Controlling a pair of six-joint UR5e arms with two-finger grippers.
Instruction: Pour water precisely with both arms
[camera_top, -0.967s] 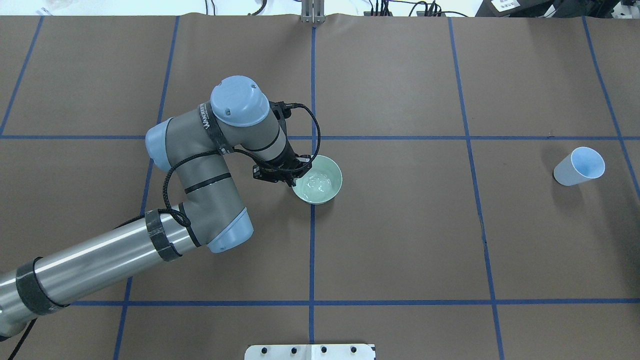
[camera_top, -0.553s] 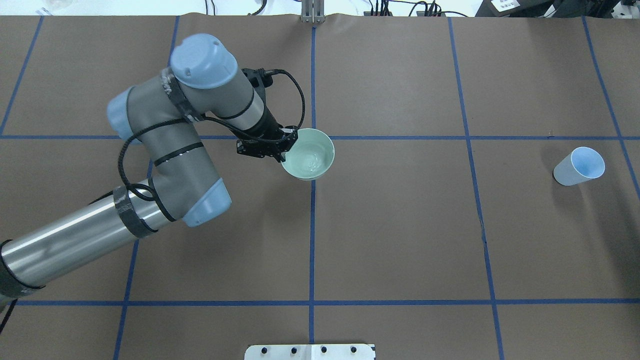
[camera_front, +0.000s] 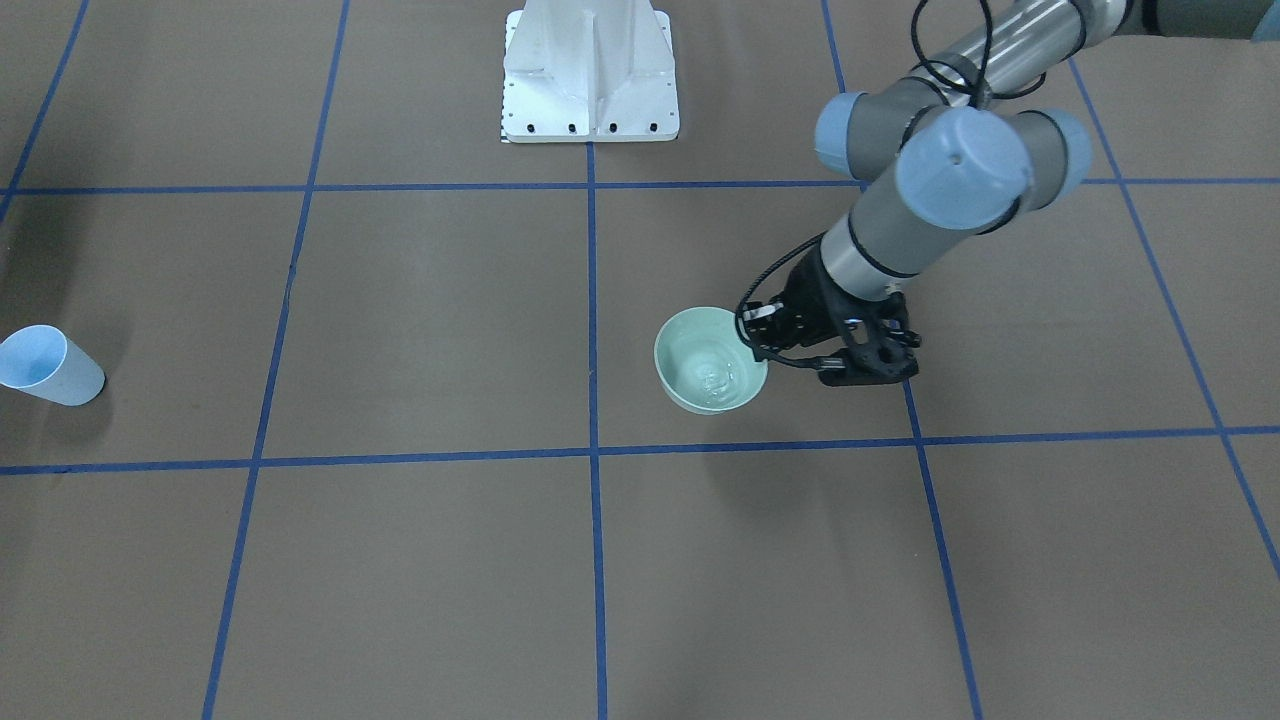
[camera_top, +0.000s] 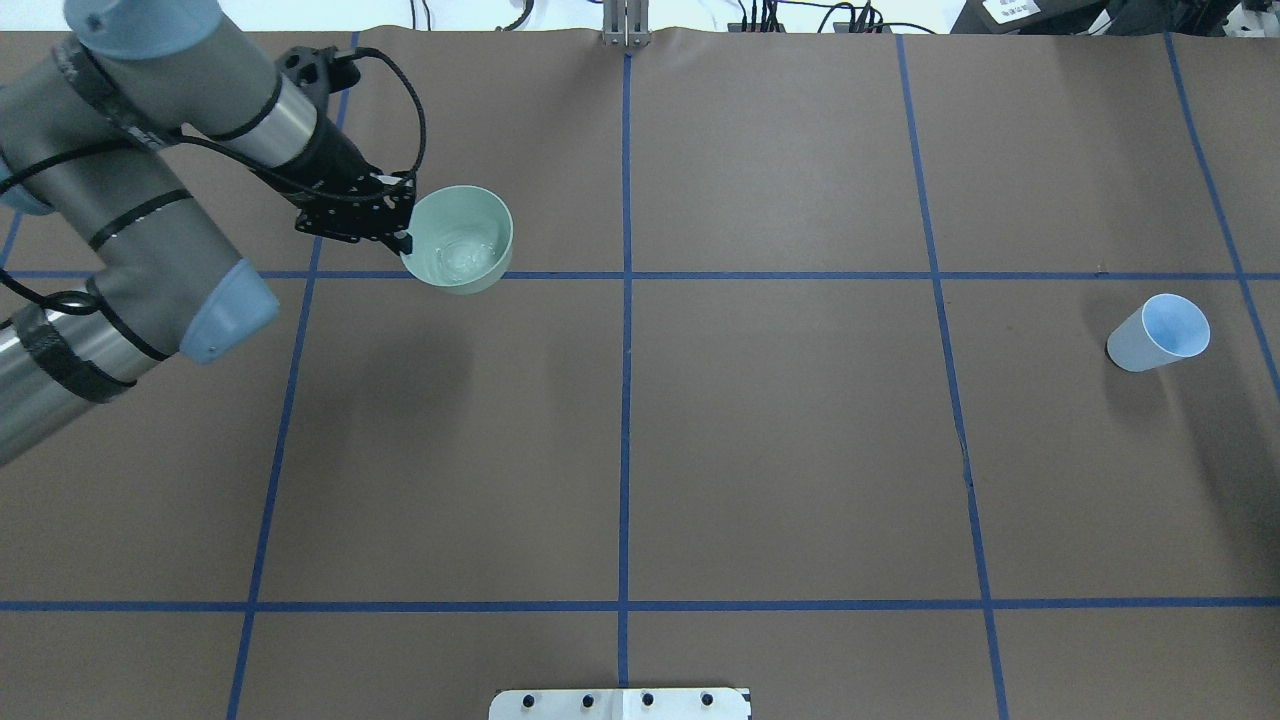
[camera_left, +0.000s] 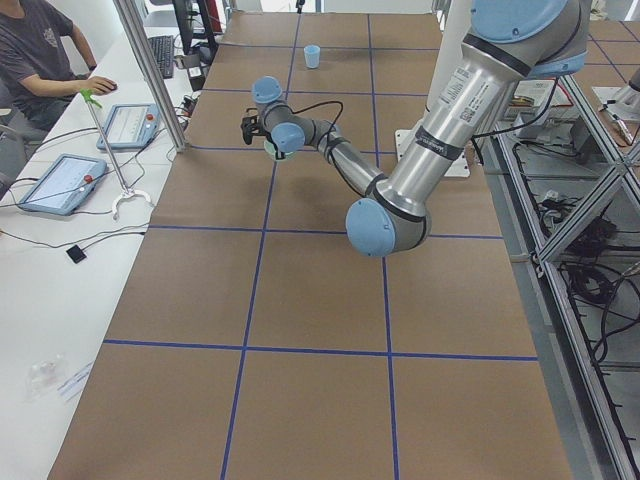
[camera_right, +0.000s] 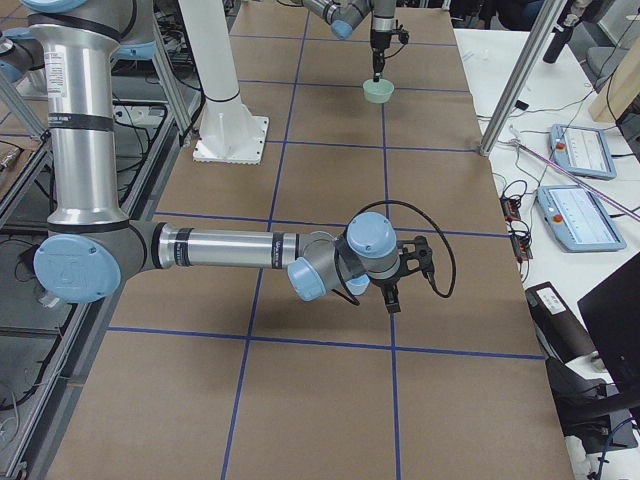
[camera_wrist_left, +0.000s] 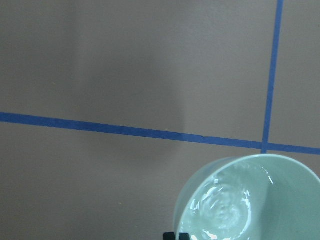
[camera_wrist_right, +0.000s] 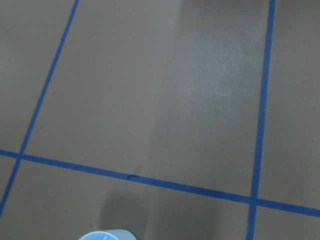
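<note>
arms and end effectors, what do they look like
Both the left arm and right arm are silver and grey tubes with light-blue round joint caps, black bands and looping black cables. The left end effector and right end effector are black.

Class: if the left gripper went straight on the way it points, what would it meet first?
The left gripper points down; the green bowl it clamps would probably touch the brown table cover first. Nothing else shows below.

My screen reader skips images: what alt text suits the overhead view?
The left arm reaches in from the left, its gripper clamped on the rim of a pale green bowl of water held above the brown, blue-taped table. A light blue cup sits at the far right.
</note>
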